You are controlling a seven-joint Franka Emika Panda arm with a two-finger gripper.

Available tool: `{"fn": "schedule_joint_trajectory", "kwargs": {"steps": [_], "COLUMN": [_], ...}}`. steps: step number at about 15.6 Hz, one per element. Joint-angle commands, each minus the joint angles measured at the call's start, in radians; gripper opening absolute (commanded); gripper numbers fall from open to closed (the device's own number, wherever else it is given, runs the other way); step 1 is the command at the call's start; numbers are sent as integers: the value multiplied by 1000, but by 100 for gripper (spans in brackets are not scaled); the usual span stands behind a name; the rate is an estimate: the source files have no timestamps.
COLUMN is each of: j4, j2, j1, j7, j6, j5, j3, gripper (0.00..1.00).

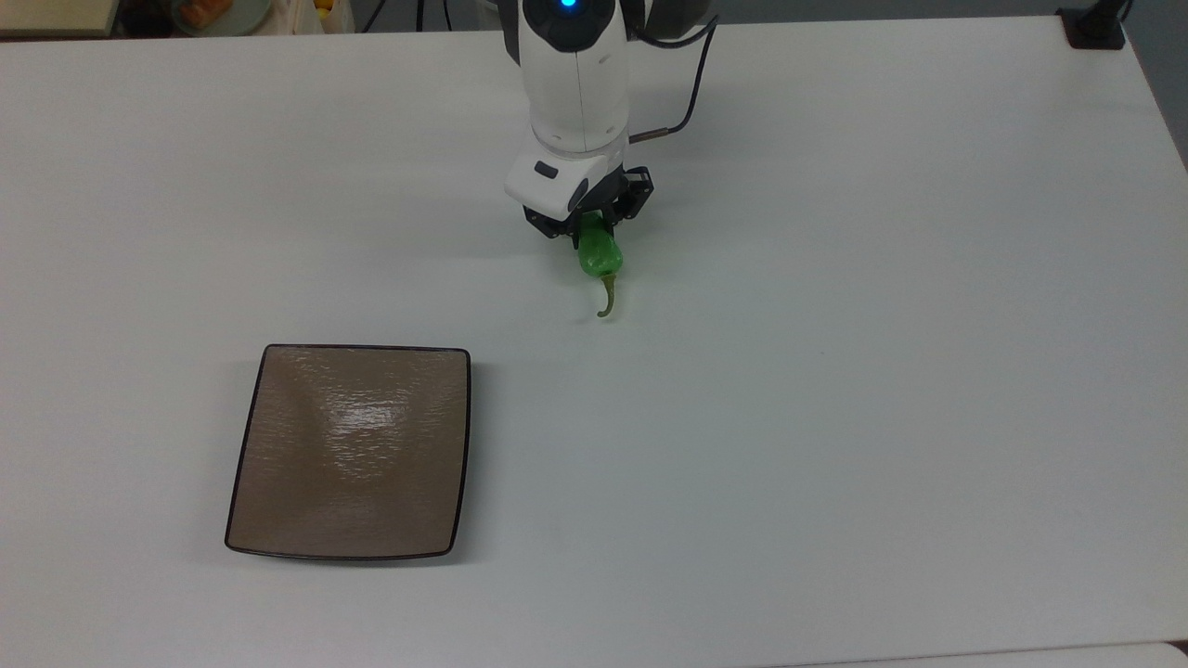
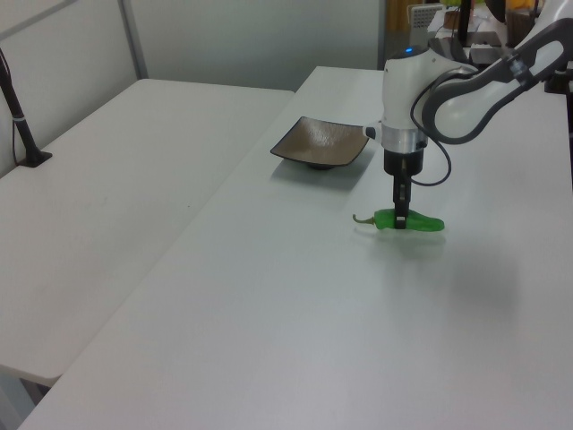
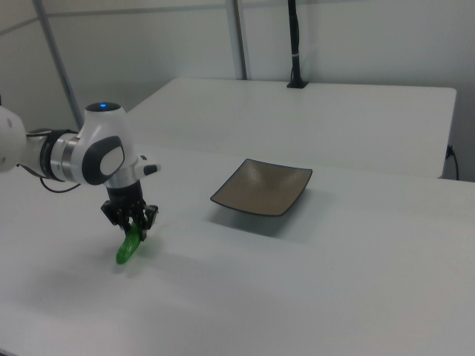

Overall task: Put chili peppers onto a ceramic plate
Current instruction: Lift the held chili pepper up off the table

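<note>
White-and-grey Franka arm reaching down near-vertically over the white table (image 1: 835, 371), blue light lit on the wrist; black two-finger gripper (image 1: 590, 223) pointed straight down, fingers drawn in narrow and clamped on the mid-body of the bright green, glossy, wrinkled chili pepper (image 1: 597, 253). In the left view, gripper (image 2: 401, 222) across the pepper (image 2: 421, 223), which looks raised just clear of the tabletop with a faint shadow beneath — stem curling out toward 9 o'clock. In the right view, gripper (image 3: 136, 224) holding the pepper (image 3: 128, 247) tilted, free end hanging low toward 7 o'clock. In the top view, thin olive stem pointing to 6 o'clock. Square, shallow, glossy taupe-brown ceramic plate (image 1: 278, 520) with thin dark rim lying flat at about 7 o'clock from the gripper, well apart — nothing resting on its rippled surface; same plate in the left view (image 2: 351, 157) and right view (image 3: 286, 203).
</note>
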Motion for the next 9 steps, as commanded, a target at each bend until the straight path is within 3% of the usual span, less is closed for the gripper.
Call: {"fn": "schedule_joint_trajectory", "kwargs": {"steps": [1, 9], "j4": [76, 286], "j2": [-15, 63], "j1": [-1, -5], "j7": [-8, -63], "j6": [-33, -19], "j5": [20, 5], "j3": [1, -8], "gripper": [12, 12]}}
